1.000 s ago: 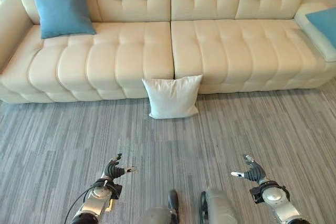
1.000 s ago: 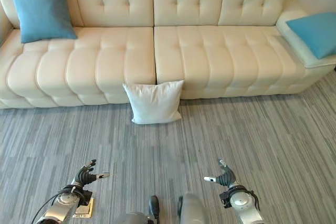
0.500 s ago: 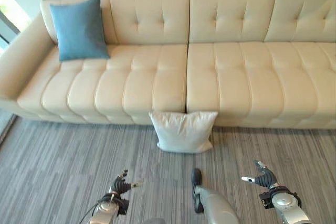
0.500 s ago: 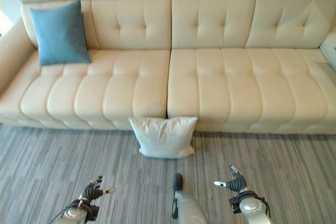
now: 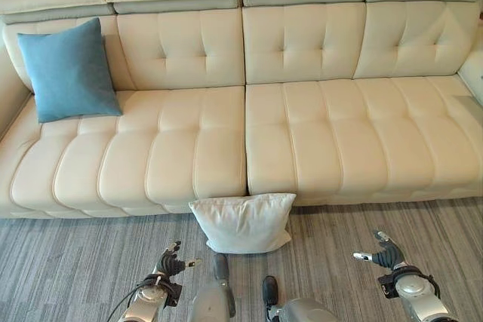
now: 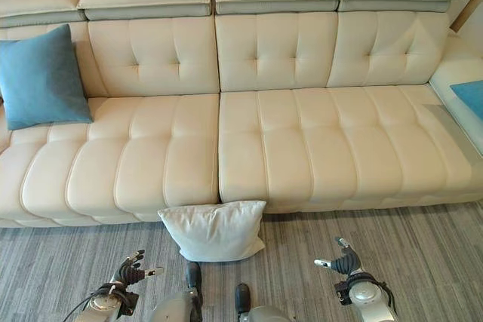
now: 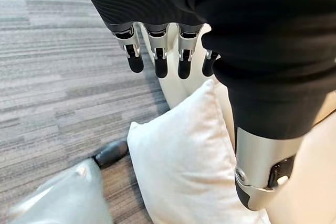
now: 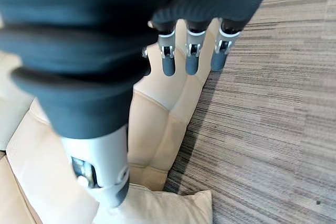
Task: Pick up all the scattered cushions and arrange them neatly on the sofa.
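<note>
White cushion (image 5: 243, 222), blue cushion (image 5: 67, 71), cream tufted sofa (image 5: 302, 133), grey striped carpet (image 5: 75, 269).

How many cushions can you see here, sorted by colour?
Blue cushions: 2, one leaning on the sofa's backrest at its left end, one lying at its right end, partly cut off by the picture's edge.
White cushions: 1, on the floor against the sofa's front.
Total: 3 cushions.

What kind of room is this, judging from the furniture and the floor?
Probably a living room or lounge. A long cream tufted sofa runs along the wall, a blue cushion leans against its backrest, and a white cushion stands on grey striped carpet against the sofa's front.
</note>
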`<state>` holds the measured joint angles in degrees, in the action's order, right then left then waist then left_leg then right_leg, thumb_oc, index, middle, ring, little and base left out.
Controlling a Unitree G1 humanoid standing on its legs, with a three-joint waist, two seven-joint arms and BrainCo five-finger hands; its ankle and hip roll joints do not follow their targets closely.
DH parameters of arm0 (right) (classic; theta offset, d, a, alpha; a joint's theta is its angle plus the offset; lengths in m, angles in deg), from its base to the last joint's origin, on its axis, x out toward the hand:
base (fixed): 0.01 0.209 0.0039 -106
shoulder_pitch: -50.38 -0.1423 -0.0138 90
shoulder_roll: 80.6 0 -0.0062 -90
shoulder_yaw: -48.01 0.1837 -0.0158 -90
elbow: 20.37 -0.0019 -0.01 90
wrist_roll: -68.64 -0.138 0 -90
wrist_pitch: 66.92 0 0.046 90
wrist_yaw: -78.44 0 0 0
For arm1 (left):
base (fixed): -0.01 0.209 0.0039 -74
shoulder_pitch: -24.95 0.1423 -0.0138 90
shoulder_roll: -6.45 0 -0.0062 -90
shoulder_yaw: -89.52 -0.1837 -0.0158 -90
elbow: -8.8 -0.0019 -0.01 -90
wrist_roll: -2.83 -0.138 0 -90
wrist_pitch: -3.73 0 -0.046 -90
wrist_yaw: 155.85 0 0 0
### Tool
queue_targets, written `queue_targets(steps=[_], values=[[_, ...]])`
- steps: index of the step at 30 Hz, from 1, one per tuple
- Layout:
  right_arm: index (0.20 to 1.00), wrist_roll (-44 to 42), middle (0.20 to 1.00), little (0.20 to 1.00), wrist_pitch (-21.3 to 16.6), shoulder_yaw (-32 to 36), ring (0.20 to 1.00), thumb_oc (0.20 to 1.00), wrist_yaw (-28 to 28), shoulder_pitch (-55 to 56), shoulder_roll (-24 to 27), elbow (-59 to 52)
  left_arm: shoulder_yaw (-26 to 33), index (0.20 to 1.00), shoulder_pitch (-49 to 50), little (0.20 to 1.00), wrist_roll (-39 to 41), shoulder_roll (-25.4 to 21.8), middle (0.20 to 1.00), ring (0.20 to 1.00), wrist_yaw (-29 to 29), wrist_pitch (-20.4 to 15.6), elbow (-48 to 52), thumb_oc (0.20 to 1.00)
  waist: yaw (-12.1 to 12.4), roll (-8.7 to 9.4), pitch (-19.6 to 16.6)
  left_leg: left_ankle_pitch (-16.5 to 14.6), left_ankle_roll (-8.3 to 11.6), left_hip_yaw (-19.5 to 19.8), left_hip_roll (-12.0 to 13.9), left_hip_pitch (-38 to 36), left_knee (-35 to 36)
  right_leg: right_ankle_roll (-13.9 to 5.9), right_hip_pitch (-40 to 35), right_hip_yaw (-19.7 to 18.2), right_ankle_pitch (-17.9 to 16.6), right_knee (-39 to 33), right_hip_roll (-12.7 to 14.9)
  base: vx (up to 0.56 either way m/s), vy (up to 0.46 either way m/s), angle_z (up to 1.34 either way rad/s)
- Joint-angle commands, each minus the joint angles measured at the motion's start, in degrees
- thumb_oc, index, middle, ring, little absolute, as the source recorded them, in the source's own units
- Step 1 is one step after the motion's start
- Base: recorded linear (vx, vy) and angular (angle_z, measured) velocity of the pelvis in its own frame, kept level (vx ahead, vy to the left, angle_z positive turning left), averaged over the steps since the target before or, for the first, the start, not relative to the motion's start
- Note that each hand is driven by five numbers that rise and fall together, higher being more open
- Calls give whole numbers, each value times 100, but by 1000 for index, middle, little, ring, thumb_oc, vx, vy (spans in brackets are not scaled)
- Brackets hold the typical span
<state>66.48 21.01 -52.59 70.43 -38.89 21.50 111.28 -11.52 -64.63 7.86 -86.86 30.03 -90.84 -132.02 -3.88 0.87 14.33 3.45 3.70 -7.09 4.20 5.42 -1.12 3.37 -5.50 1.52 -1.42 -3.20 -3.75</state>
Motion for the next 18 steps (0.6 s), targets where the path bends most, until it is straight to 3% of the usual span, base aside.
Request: queue_targets(steps=[1, 4, 7, 9, 11, 18], values=[[1000, 89, 1000, 1000, -92, 54, 1000, 1000, -54, 57, 92, -163, 24, 1000, 79, 1000, -202, -312, 1000, 1000, 29, -90, 159, 1000, 177, 122, -171, -327, -110, -122, -158, 206, -567, -768, 520, 29, 670, 996, 689, 113, 190, -8], [1000, 170, 1000, 1000, -75, -105, 1000, 1000, -7, -169, -41, -199, 141, 1000, -27, 1000, -146, -481, 1000, 1000, 109, -71, 198, 1000, 265, 134, -110, -531, -350, -258, -283, 27, -485, -1022, 1005, -124, 445, 1800, 858, 63, 219, -30], [1000, 165, 1000, 1000, -112, -195, 1000, 1000, -17, -312, -76, -271, 202, 1000, -97, 1000, -102, -577, 1000, 1000, 166, -100, 247, 1000, 276, 125, 18, -573, -415, -326, -293, 8, -492, -1143, 1370, -182, 301, 2279, 909, -15, 122, -41], [1000, 151, 1000, 1000, -127, -247, 1000, 1000, -19, -389, -102, -331, 270, 1000, -124, 1000, -67, -623, 1000, 1000, 226, -113, 219, 1000, 286, 117, 63, -623, -448, -356, -330, -67, -461, -1090, 1552, -65, 300, 2293, 938, 60, 67, -33], [1000, 159, 1000, 1000, -130, -306, 1000, 1000, -7, -484, -46, -328, 391, 1000, -108, 1000, 34, -659, 1000, 1000, 240, -148, 181, 1000, 300, 112, 87, -703, -448, -333, -416, -157, -419, -1021, 1684, 217, 223, 1669, 1050, 110, -20, -16], [1000, 233, 1000, 1000, -172, -392, 1000, 1000, -47, -595, 153, -454, 568, 1000, -119, 1000, 373, -654, 1000, 1000, 279, -228, 142, 1000, 368, 181, 137, -791, -369, -177, -429, 52, -646, -1005, 1572, 225, 121, 1211, 1085, 23, -96, 14]])
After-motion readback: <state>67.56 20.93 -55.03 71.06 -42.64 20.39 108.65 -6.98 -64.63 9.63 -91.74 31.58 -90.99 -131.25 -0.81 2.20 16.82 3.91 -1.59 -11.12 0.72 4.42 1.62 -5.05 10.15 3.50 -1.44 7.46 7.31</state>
